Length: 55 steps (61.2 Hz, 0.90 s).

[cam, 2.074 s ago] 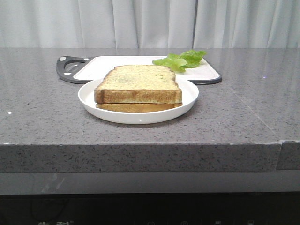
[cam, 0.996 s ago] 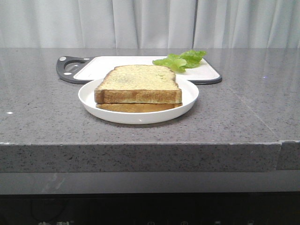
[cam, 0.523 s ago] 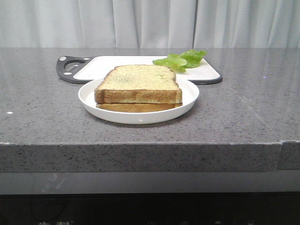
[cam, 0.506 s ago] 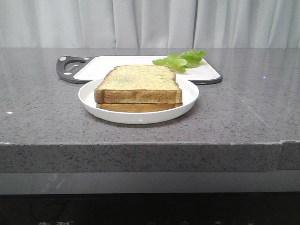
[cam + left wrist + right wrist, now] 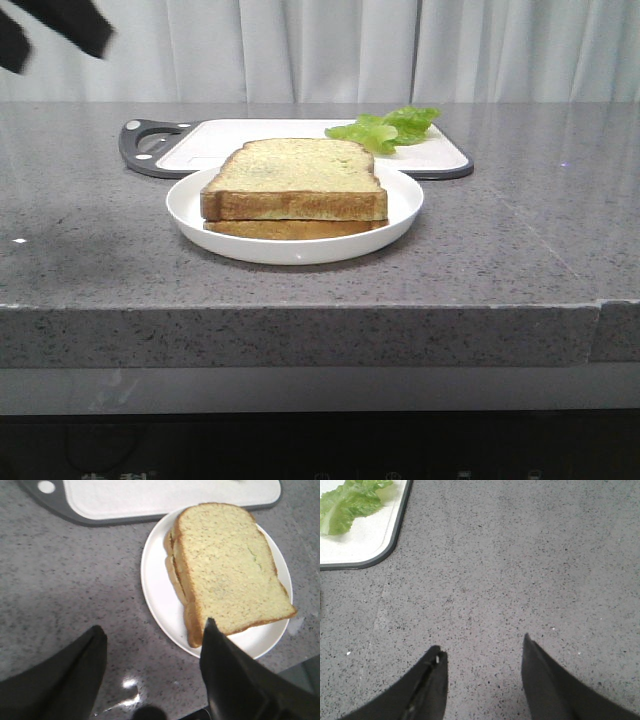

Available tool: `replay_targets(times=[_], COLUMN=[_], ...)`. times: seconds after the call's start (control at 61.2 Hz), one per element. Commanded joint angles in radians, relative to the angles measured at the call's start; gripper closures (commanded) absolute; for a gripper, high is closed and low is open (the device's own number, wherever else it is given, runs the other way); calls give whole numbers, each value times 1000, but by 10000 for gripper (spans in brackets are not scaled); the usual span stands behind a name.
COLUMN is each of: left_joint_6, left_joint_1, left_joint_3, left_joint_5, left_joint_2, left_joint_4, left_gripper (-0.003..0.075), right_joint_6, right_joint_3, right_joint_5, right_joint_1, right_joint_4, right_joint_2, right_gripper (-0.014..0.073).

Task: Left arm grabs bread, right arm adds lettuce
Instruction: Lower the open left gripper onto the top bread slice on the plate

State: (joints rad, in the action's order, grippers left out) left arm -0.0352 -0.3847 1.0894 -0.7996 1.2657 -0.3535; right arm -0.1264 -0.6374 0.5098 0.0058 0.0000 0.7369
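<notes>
Grey speckled stone counter (image 5: 520, 250) with a thick front edge, faintly glossy, catching soft reflections. Behind, pale grey pleated curtains (image 5: 330, 50) across the whole width. Below, a dark panel (image 5: 320, 445). Even, diffuse light.

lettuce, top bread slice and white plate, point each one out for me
lettuce (image 5: 388, 128), front view, middle of the leaf
top bread slice (image 5: 228, 567), left wrist view, centre of its pale face
white plate (image 5: 300, 249), front view, near rim
</notes>
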Motion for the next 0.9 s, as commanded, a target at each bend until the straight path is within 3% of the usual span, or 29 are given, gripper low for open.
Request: replay_targets(times=[0.0, 0.114, 0.506, 0.882], left_joint_6=[-3, -3, -4, -8], left_joint_1=[-21, -34, -37, -37], left_joint_3=[79, 139, 235, 235], left_joint_5=[17, 10, 4, 4], left_joint_2=[55, 153, 357, 378], left_joint_4=[-81, -125, -214, -248], left_gripper=[303, 306, 441, 441], right_joint_6=[2, 2, 2, 2], right_joint_3=[-34, -34, -34, -34], right_joint_5=[-74, -74, -74, -73], right_joint_1=[-7, -7, -7, -7], right_joint_4=[-7, -7, -7, -7], right_joint_2=[0, 0, 0, 0], right_gripper=[220, 220, 220, 220])
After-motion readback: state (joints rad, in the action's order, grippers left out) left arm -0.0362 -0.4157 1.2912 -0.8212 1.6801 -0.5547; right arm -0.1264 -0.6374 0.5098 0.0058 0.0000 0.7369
